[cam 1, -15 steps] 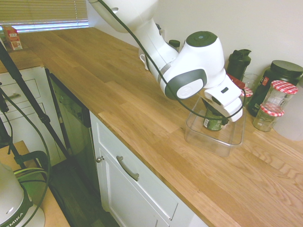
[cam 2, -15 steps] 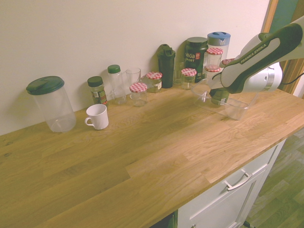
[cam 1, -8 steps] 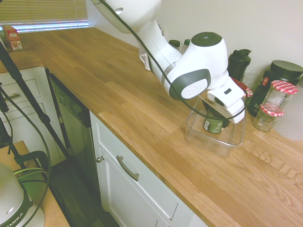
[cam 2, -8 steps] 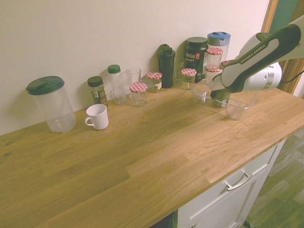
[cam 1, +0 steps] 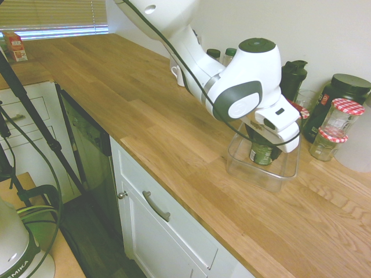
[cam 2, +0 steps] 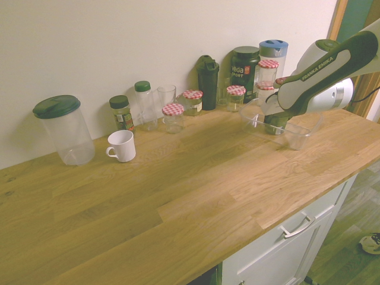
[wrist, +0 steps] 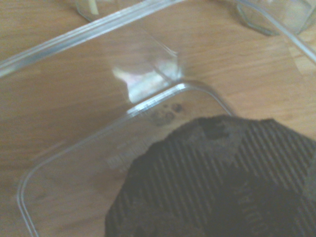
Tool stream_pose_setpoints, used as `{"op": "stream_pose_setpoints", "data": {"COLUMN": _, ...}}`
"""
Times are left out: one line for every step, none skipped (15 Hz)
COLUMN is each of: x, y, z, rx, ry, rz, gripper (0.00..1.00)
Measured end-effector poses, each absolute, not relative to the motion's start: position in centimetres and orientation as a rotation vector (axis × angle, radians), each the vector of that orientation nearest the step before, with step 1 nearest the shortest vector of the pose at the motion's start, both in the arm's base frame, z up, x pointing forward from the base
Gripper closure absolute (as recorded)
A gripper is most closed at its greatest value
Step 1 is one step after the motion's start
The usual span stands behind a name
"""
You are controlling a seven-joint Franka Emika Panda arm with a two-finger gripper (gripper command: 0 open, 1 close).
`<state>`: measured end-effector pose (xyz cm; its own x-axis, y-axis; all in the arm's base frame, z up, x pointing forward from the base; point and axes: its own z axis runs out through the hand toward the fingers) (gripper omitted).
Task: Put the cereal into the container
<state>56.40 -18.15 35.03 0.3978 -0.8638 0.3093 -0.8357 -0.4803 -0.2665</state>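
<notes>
The cereal, a short jar with a green label and a dark ribbed top, stands upright inside the container, a clear low-walled tub on the wooden counter. My gripper reaches down from above onto the jar's top and is open around it. From the other side the cereal shows through the container wall, under the gripper. In the wrist view the cereal lid fills the lower part, with the container rim curving round it.
Red-checked-lid jars, a black tub and a dark shaker stand against the wall just behind the container. Further along are more bottles and jars, a white mug and a clear pitcher.
The arm's elbow has swung a little up and toward the wall. The hand has straightened slightly over the jar, and the jar sits marginally lower in the tub.
</notes>
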Motion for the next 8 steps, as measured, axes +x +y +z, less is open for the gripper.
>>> {"op": "stream_pose_setpoints", "data": {"x": 56.4, "y": -18.2, "z": 35.5, "rx": -2.566, "ry": 1.598, "rz": -0.570, "gripper": 0.00}}
{"op": "stream_pose_setpoints", "data": {"x": 56.5, "y": -18.0, "z": 36.1, "rx": -2.546, "ry": 1.624, "rz": -0.506, "gripper": 0.00}}
{"op": "stream_pose_setpoints", "data": {"x": 56.5, "y": -17.7, "z": 36.9, "rx": -2.510, "ry": 1.646, "rz": -0.433, "gripper": 0.00}}
{"op": "stream_pose_setpoints", "data": {"x": 56.6, "y": -17.4, "z": 37.9, "rx": -2.483, "ry": 1.655, "rz": -0.386, "gripper": 0.00}}
{"op": "stream_pose_setpoints", "data": {"x": 56.6, "y": -17.3, "z": 39.0, "rx": -2.470, "ry": 1.657, "rz": -0.367, "gripper": 0.00}}
{"op": "stream_pose_setpoints", "data": {"x": 56.6, "y": -17.3, "z": 40.2, "rx": -2.462, "ry": 1.654, "rz": -0.366, "gripper": 0.00}}
{"op": "stream_pose_setpoints", "data": {"x": 56.5, "y": -17.3, "z": 41.6, "rx": -2.452, "ry": 1.649, "rz": -0.380, "gripper": 0.00}}
{"op": "stream_pose_setpoints", "data": {"x": 56.4, "y": -17.3, "z": 43.2, "rx": -2.440, "ry": 1.641, "rz": -0.405, "gripper": 0.00}}
